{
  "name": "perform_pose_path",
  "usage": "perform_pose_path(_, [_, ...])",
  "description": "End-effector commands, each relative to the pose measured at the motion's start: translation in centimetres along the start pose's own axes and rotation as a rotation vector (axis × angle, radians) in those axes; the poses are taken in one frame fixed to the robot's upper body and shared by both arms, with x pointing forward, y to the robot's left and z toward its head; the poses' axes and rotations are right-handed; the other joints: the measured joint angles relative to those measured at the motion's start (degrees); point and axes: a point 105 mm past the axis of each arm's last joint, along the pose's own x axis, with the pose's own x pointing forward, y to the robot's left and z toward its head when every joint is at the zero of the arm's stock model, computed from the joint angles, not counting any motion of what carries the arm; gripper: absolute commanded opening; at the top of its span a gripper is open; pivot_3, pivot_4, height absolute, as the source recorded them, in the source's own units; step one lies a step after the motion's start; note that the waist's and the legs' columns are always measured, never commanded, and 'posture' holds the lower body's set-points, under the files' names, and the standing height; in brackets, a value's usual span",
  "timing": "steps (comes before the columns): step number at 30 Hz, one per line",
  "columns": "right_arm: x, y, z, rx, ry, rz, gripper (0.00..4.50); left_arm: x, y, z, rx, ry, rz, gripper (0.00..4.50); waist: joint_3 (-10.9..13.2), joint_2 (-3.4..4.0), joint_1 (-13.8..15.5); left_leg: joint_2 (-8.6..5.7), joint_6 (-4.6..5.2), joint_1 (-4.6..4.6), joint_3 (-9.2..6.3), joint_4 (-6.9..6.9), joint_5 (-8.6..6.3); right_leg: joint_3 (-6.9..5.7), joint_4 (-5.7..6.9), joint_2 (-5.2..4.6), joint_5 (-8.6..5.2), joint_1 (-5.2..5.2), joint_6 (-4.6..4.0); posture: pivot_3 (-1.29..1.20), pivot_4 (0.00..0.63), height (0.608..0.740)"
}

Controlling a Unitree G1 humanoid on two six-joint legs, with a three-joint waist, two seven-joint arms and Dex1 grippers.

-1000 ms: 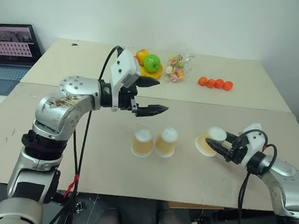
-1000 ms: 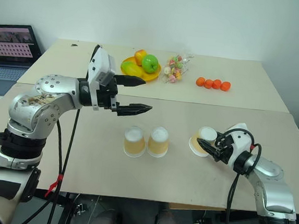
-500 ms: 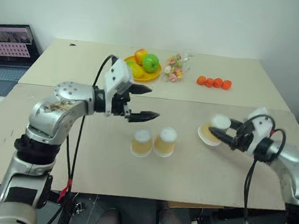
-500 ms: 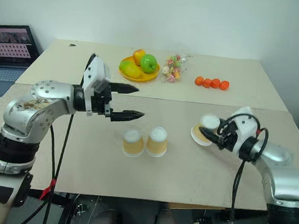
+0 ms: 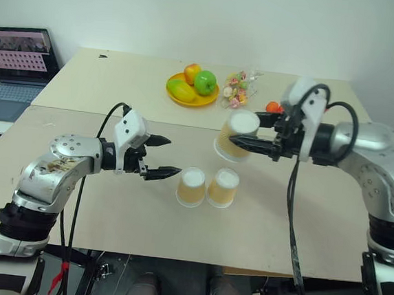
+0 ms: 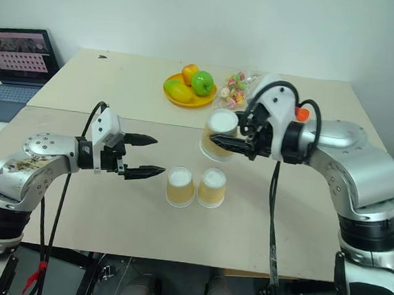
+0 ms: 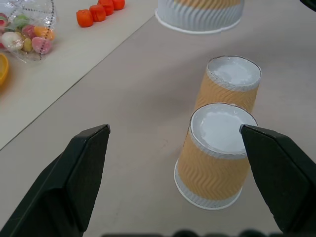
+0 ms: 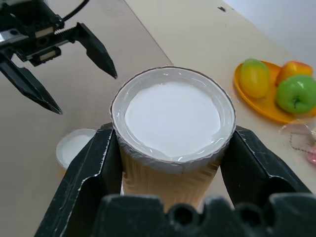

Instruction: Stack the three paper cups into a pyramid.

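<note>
Two cups [image 5: 207, 187] stood upside down, touching, on the near counter [image 5: 142, 219], forming the pyramid's base; the right claw [image 5: 247, 143] gripped the third cup [image 5: 234, 135] aloft just beyond them, not yet placed; the left claw [image 5: 163, 157] hung open beside the pair.

2 cups [image 5: 208, 187] side by side, third cup [image 5: 235, 136] above

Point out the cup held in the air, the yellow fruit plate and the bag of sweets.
held cup [image 5: 238, 134], left eye view, on its tan side wall.
yellow fruit plate [image 5: 187, 100], left eye view, on its bare front rim.
bag of sweets [image 5: 235, 90], left eye view, on the middle of the clear bag.
</note>
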Motion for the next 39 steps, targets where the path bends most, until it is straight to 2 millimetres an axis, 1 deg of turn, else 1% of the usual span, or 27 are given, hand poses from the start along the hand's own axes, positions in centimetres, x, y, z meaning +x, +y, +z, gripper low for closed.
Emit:
perform_pose_path(1, [0.1,0.7,1.7,0.009,-0.023,0.057,2.56,0.0,-0.3,1.2,0.056,-0.043,0.019,4.5,0.0,0.0,0.0,0.0,0.0,-0.01,-0.03,0.0,0.0,-0.04,0.0,0.0,0.0,0.0,0.0,0.0,0.15,0.734])
perform_pose_path(7, [0.2,1.4,1.6,0.047,-0.014,0.102,2.56,0.0,-0.4,1.0,0.047,-0.046,0.026,4.5,0.0,0.0,0.0,0.01,0.0,0.01,-0.05,0.0,0.0,-0.06,0.04,0.01,0.01,0.01,-0.02,0.0,0.15,0.734])
perform_pose_path(10, [0.4,2.5,0.3,-0.001,0.029,0.136,2.56,0.0,-0.4,1.4,0.028,-0.06,0.011,4.5,0.0,0.0,-0.2,0.01,0.0,0.02,-0.05,0.0,0.0,-0.07,0.06,0.02,0.01,0.0,-0.02,0.0,0.15,0.734])
perform_pose_path(11, [0.5,3.4,0.0,-0.028,0.025,0.173,2.56,0.0,-0.3,1.7,0.026,-0.067,0.009,4.5,0.0,0.0,-0.2,0.01,0.0,0.02,-0.06,-0.01,0.0,-0.07,0.05,0.02,0.01,0.01,-0.02,0.0,0.15,0.734])
perform_pose_path(14, [0.5,4.4,-0.2,-0.062,0.009,0.224,2.56,0.0,-0.3,2.0,0.027,-0.073,0.008,4.5,0.0,0.0,-0.3,0.0,0.0,-0.01,-0.05,0.0,0.0,-0.08,0.02,0.01,0.01,0.01,-0.01,0.0,0.15,0.734])
perform_pose_path(20, [0.9,4.8,-0.7,-0.07,0.005,0.225,2.56,0.0,0.1,2.3,0.039,-0.071,0.016,4.5,0.0,0.0,-0.6,0.02,0.0,0.05,-0.06,0.01,0.0,-0.08,0.08,0.03,0.01,0.02,-0.02,0.0,0.15,0.734])
perform_pose_path(33, [1.5,4.9,-0.2,-0.086,-0.034,0.232,2.56,0.3,0.1,2.7,0.051,-0.08,0.01,4.5,0.0,0.0,-0.6,0.02,0.0,0.04,-0.06,0.0,0.0,-0.09,0.07,0.03,0.01,0.02,-0.02,0.0,0.15,0.734])
perform_pose_path(39, [1.7,4.2,-0.5,-0.096,-0.031,0.216,2.56,0.4,0.0,2.8,0.058,-0.083,0.022,4.5,0.0,0.0,-0.6,0.02,0.0,0.04,-0.06,0.01,0.0,-0.08,0.06,0.03,0.01,0.02,-0.02,0.0,0.15,0.734])
